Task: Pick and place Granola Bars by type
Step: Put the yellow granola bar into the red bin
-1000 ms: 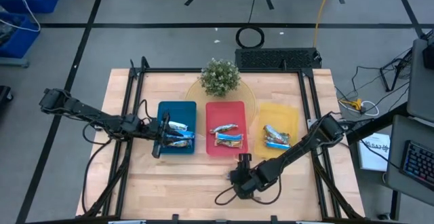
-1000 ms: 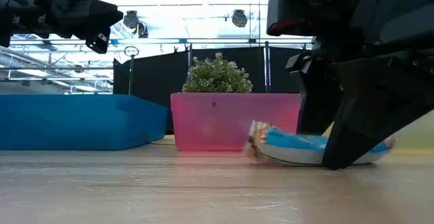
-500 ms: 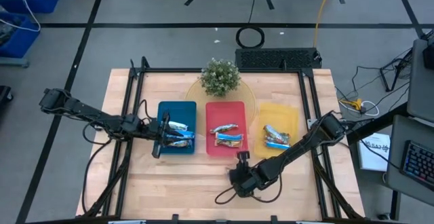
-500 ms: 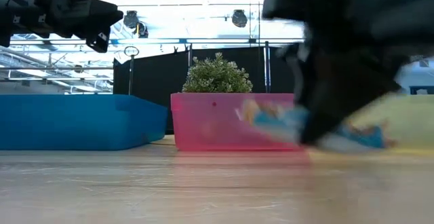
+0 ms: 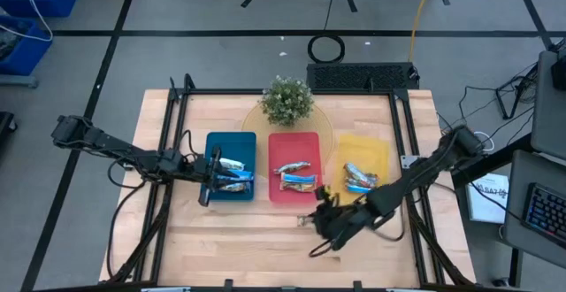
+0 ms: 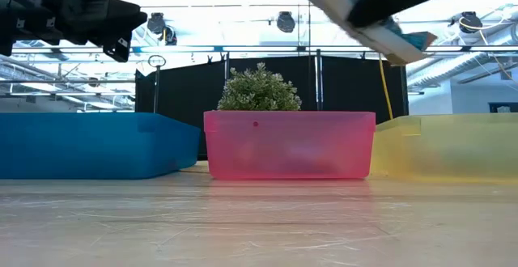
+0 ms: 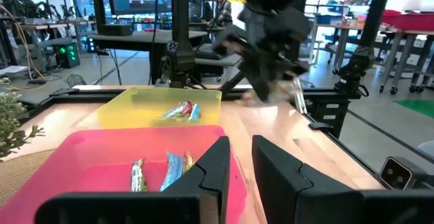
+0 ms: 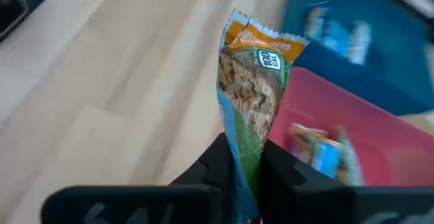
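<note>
Right gripper (image 8: pixel 245 157): clamped on granola bar (image 8: pixel 252 91), lifted off table.
Left gripper (image 7: pixel 241 155): parted, empty, over blue tray (image 5: pixel 232 143).
Placement: match wrapper type, release low inside tray.

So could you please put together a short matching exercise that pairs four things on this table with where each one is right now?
Things:
1. granola bar with the orange end
2. left gripper
3. potted plant
4. yellow tray

Places:
A. at the table's far edge
B. rightmost of the three trays
C. over the blue tray
D. held in the right gripper

Pairs: 1-D, 2-C, 3-A, 4-B
</note>
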Controlling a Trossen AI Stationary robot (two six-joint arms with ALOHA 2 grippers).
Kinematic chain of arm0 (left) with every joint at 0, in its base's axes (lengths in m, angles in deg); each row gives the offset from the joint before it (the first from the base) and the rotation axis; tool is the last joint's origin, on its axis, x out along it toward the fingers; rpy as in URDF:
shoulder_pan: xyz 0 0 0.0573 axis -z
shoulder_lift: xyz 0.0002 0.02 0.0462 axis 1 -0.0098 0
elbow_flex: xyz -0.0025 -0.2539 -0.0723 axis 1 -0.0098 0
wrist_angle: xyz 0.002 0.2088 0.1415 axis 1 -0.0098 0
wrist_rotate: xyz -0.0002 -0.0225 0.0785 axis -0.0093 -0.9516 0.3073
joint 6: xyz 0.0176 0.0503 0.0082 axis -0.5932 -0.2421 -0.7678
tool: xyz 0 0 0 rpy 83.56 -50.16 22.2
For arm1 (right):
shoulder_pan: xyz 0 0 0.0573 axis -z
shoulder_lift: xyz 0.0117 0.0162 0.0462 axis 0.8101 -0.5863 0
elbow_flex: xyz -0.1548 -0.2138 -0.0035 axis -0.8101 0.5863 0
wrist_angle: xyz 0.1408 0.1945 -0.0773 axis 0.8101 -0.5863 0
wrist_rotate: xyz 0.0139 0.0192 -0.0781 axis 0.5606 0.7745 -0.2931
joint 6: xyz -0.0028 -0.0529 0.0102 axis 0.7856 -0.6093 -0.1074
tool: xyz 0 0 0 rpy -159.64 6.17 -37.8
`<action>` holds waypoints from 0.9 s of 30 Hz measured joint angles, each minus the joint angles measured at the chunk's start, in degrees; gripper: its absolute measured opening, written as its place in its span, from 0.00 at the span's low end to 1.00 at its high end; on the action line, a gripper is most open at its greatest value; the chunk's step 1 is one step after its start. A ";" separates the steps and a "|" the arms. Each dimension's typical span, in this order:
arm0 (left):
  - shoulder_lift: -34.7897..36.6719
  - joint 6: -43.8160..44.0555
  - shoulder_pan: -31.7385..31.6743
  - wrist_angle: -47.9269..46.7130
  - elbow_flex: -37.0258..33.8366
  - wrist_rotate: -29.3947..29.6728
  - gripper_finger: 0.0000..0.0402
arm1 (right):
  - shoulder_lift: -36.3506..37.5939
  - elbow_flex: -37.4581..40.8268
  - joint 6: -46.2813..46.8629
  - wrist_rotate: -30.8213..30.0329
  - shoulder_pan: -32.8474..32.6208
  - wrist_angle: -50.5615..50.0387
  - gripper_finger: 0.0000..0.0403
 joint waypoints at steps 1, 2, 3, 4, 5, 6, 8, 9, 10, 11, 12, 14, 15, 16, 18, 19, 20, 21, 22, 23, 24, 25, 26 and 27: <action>0.00 -0.01 0.02 0.05 0.00 0.20 0.18 | 2.29 2.25 -0.24 -0.84 0.36 1.31 0.08; 0.00 -0.01 0.02 0.12 0.00 0.41 0.18 | 4.61 4.25 -0.24 -1.93 1.03 2.40 0.07; 0.00 -0.01 0.00 0.19 0.00 0.77 0.18 | 6.93 5.99 -0.02 -2.89 1.95 3.55 0.07; 0.00 -0.03 0.00 0.17 0.00 1.19 0.18 | 9.13 7.38 0.59 -3.84 3.03 4.46 0.07; 0.00 -0.11 0.00 0.17 0.00 1.58 0.18 | 11.01 8.26 1.50 -3.97 4.41 5.11 0.07; 0.00 -0.46 0.00 0.19 0.00 1.80 0.18 | 12.52 8.70 2.08 -3.58 5.93 5.80 0.08; 0.00 -0.76 0.02 0.22 0.00 2.02 0.18 | 14.65 8.70 2.36 -1.15 9.04 6.78 0.10; 0.02 -0.78 0.00 0.24 0.00 2.02 0.18 | 14.96 8.38 1.63 0.40 10.62 6.62 0.11; 0.01 -0.83 0.01 0.28 0.00 2.14 0.18 | 14.90 7.93 0.50 2.03 12.27 6.58 0.12; 0.00 -0.90 0.02 0.33 0.00 2.62 0.18 | 14.45 7.53 -0.64 3.64 13.73 6.68 0.12; 0.01 -0.93 0.02 0.51 0.00 3.34 0.18 | 13.61 7.05 -1.53 5.20 15.30 6.50 0.12; 0.02 -0.93 -0.01 0.67 0.00 5.60 0.18 | 11.21 5.88 -2.80 8.65 18.31 6.52 0.10; 0.00 -0.93 -0.04 0.66 0.00 6.92 0.18 | 9.85 5.48 -3.35 10.53 19.60 6.68 0.09; 0.02 -0.93 -0.04 0.63 0.00 8.02 0.18 | 8.18 4.95 -3.76 12.56 20.74 6.41 0.08; 0.00 -0.93 -0.04 0.28 0.00 9.69 0.18 | 4.77 3.99 -4.72 15.34 22.31 6.44 0.07; 0.00 -0.93 -0.04 0.20 0.00 10.10 0.18 | 3.03 3.56 -5.17 16.10 22.86 6.40 0.07; 0.01 -0.93 -0.04 0.17 0.00 10.16 0.18 | 1.51 3.11 -5.61 16.35 23.23 6.33 0.07; 0.02 -0.93 -0.04 0.01 0.00 10.16 0.18 | -0.05 2.69 -5.86 16.64 23.56 6.36 0.08; 0.01 -0.92 -0.04 -0.07 -0.02 10.14 0.18 | -1.50 2.21 -5.92 16.98 23.96 6.46 0.09; 0.00 -0.91 -0.04 -0.11 -0.02 10.10 0.18 | -2.74 1.98 -5.97 17.20 24.26 6.67 0.10; 0.02 -0.92 -0.04 -0.23 -0.01 10.10 0.18 | -4.06 1.76 -6.00 17.25 24.72 6.45 0.10; 0.02 -0.91 -0.04 -0.25 -0.02 10.10 0.18 | -5.21 1.51 -6.03 17.22 25.15 6.36 0.11; 0.00 -0.91 -0.04 -0.33 -0.02 10.10 0.18 | -6.25 1.24 -6.07 17.19 25.55 6.45 0.11; 0.00 -0.91 -0.04 -0.35 -0.02 10.10 0.18 | -7.19 1.12 -6.28 17.21 26.07 6.47 0.11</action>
